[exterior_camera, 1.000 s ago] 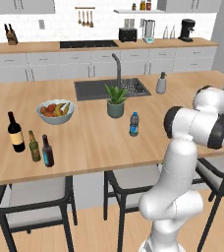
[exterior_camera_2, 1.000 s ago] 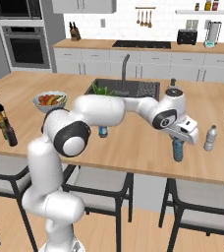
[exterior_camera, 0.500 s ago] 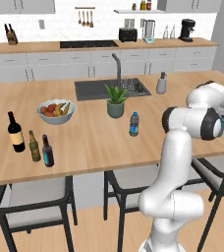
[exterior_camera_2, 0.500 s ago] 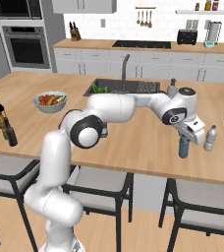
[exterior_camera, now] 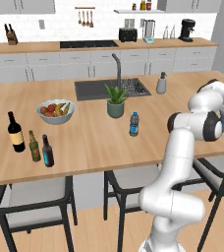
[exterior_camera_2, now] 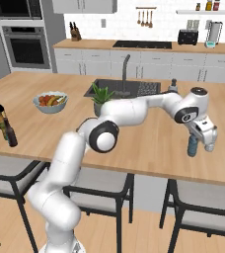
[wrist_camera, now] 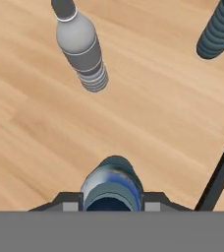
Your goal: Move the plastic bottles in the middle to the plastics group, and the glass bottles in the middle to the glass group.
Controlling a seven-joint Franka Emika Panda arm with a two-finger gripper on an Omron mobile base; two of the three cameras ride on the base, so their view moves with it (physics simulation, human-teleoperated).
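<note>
I've got the fingers wide apart around a blue water bottle nr the counter front edge, grey bottle just ahead, bare wood btwn.

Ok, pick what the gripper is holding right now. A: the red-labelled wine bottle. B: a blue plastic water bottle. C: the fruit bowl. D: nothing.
B: in the hand view the gripper is closed around a blue plastic water bottle above the wooden counter.
</note>
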